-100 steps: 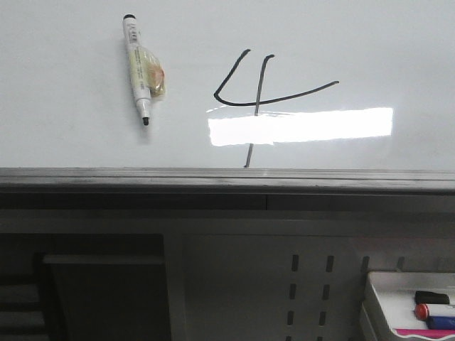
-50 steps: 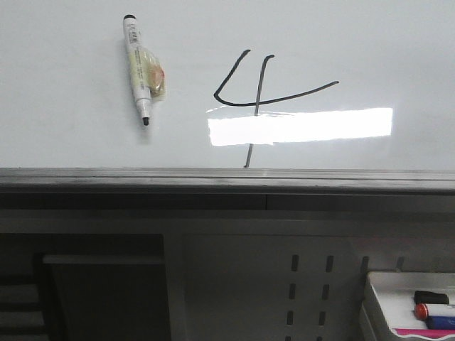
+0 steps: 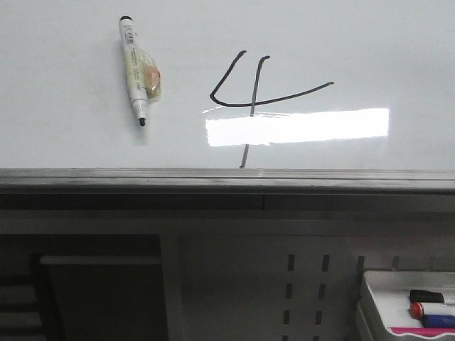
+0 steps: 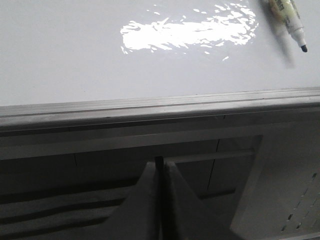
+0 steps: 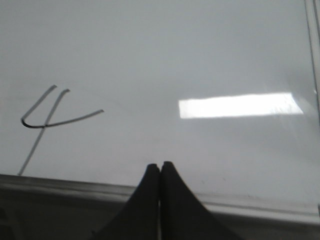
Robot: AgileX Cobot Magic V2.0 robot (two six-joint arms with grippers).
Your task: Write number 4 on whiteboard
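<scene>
Although nothing grips it, a marker (image 3: 135, 71) lies uncapped on the whiteboard (image 3: 64, 135), upper left of the front view. At centre, the number 4 (image 3: 252, 96) looks complete. Left gripper (image 4: 160, 167) and right gripper (image 5: 160, 170) are both clenched empty, off the board; writing seems done.

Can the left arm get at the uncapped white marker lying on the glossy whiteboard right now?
Probably yes. The uncapped white marker lies loose on the glossy whiteboard with nothing over it, but the left gripper sits below the grey edge rail with its jaws closed, so it must open first.
</scene>
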